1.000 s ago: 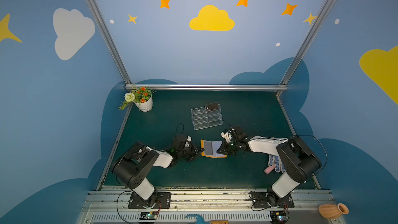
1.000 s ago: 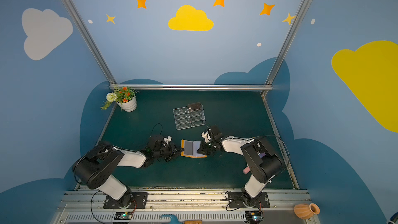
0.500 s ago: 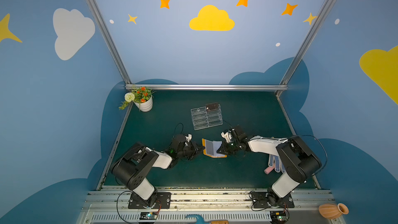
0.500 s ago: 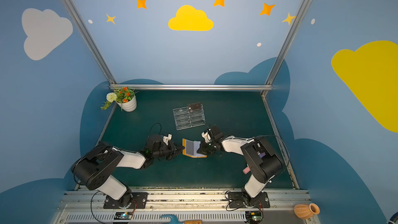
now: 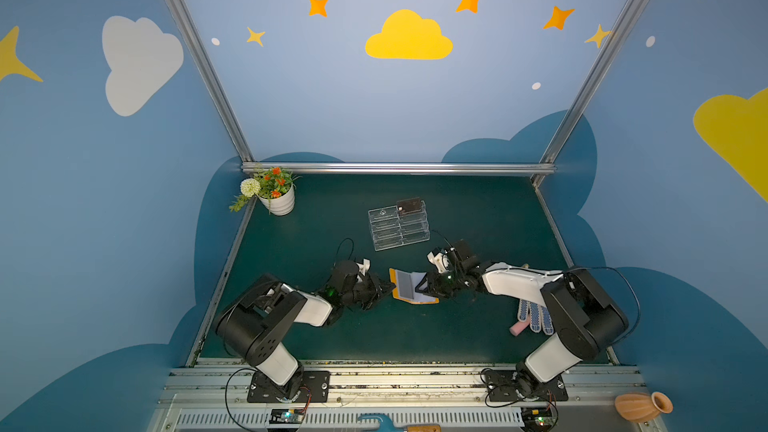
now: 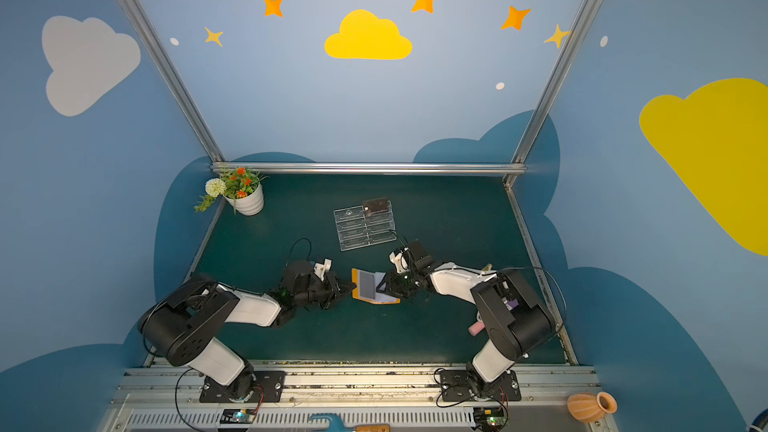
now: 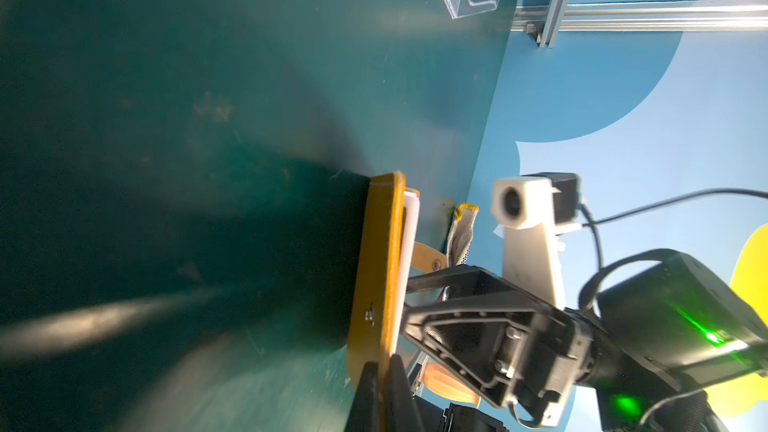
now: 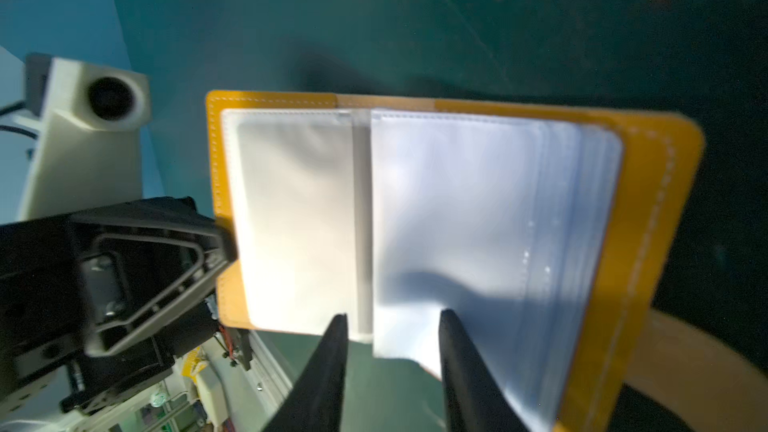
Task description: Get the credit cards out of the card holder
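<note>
1. The card holder (image 5: 405, 284) lies open on the green desk (image 5: 478, 218), in the lower middle of both top views, with its clear sleeve pages facing up.
2. The left fingers (image 7: 370, 388) are clamped tight on the edge of the orange cover, at the bottom centre of the left wrist view.
3. The right fingers (image 8: 336, 338) stand partly apart at the pages' lower edge, on either side of the spine. They seem to grip nothing, though blur leaves this unsure.
4. A dark card (image 5: 409, 204) sits in the upper right slot of the clear stand (image 5: 397, 228), near the holder and above it in the frame.
</note>
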You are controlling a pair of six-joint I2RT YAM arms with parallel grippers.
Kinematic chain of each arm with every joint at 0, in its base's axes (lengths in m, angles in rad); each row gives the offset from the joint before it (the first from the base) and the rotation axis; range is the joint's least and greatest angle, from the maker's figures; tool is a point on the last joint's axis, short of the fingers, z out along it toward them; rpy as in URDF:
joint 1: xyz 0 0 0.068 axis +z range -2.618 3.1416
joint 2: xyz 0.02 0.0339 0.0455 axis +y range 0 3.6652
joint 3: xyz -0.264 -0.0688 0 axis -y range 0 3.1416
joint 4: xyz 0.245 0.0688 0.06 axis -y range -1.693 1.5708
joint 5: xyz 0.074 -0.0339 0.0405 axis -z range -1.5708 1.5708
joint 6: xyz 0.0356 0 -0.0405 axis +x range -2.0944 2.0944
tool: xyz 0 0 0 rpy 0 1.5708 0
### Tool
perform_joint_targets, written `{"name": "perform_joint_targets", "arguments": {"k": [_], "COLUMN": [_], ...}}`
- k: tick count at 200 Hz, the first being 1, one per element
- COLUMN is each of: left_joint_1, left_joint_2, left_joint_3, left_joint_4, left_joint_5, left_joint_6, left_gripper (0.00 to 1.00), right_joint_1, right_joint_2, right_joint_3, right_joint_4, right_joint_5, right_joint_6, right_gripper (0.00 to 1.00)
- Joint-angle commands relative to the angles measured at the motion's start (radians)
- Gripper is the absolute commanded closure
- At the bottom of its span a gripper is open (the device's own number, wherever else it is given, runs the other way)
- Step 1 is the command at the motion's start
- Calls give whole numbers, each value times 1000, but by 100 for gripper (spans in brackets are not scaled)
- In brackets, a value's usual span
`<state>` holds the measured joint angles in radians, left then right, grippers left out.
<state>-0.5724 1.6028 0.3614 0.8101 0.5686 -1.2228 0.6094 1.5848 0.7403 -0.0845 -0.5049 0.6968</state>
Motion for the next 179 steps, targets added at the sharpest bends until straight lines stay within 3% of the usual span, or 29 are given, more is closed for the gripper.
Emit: {"name": "perform_joint_targets", "arguments": {"k": [1, 31, 59, 115, 179], "left_joint_1": [0, -6, -13, -20, -26], "left_joint_2": [-23, -53, -70, -60, -83], "left_joint_3": [-5, 1, 7, 7, 1], "left_joint_4": [-18, -61, -90, -85, -104], "left_joint_5": [-11, -18, -24, -25, -33], "left_joint_6": [36, 59, 76, 84, 96], "left_gripper": [96, 96, 96, 96, 96], "right_joint_1": [0, 29, 64, 140, 181], "right_joint_2": [-73, -129, -84, 94, 181], "right_joint_3": [20, 85, 203, 410, 480], "right_joint_4": [-52, -141, -302, -448, -484], "right_joint_5": [21, 76, 168, 247, 288], "right_joint_6": [-3, -36, -90, -140, -138], "right_gripper": [46, 33, 26, 24, 24]}}
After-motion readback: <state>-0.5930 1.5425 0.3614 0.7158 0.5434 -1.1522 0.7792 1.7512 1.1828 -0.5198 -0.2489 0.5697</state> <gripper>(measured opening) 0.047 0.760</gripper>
